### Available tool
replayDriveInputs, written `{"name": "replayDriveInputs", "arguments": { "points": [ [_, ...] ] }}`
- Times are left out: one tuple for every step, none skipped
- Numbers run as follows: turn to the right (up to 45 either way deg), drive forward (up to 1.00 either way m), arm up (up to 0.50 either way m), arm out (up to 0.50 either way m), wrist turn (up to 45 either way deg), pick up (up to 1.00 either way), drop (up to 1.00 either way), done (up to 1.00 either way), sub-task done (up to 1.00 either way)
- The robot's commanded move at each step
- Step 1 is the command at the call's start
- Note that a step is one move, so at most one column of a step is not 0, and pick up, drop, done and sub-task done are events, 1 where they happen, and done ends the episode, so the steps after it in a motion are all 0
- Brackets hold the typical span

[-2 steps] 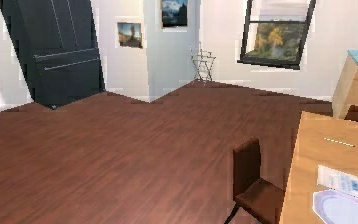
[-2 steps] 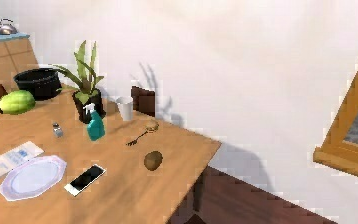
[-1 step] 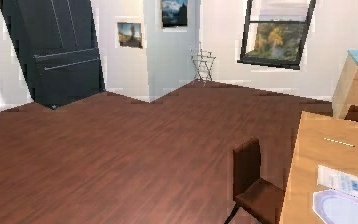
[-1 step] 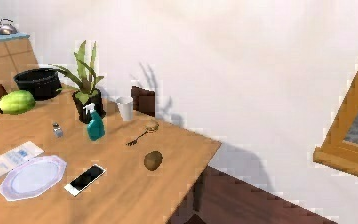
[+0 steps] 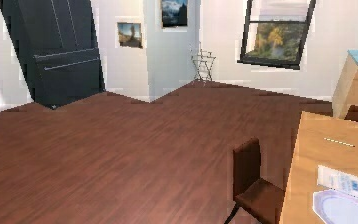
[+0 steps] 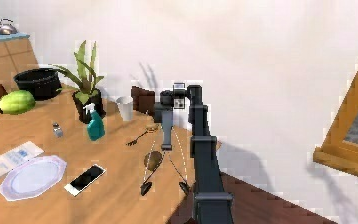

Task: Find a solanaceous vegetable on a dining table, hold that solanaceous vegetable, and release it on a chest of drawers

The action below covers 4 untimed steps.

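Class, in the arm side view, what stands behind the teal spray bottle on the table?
A leafy potted plant stands behind the spray bottle, with white wall beyond. The bottle's top covers part of the plant's pot.

Both views are bright and evenly lit. In the forward view daylight shows in the window [image 5: 277,35] and the white walls [image 5: 172,60] are nearly washed out, while the dark floor [image 5: 117,150] turns slightly paler toward the middle. The refrigerator [image 5: 55,45] leans at the left edge, which is only lens distortion. In the arm side view the wall [image 6: 267,60] is bright, with soft grey shadows behind the plant [image 6: 84,68] and the arm [image 6: 205,160]. The counter [image 6: 62,150] is pale and evenly lit. The window frame [image 6: 349,125] leans at the right edge.
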Motion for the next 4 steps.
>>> {"name": "replayDriveInputs", "arguments": {
  "points": [
    [0.0, 0.00, 0.00, 0.00, 45.0, 0.00, 0.00, 0.00, 0.00],
    [0.0, 0.00, 0.00, 0.00, 45.0, 0.00, 0.00, 0.00, 0.00],
    [0.0, 0.00, 0.00, 0.00, 45.0, 0.00, 0.00, 0.00, 0.00],
    [0.0, 0.00, 0.00, 0.00, 12.0, 0.00, 0.00, 0.00, 0.00]
  ]
}}
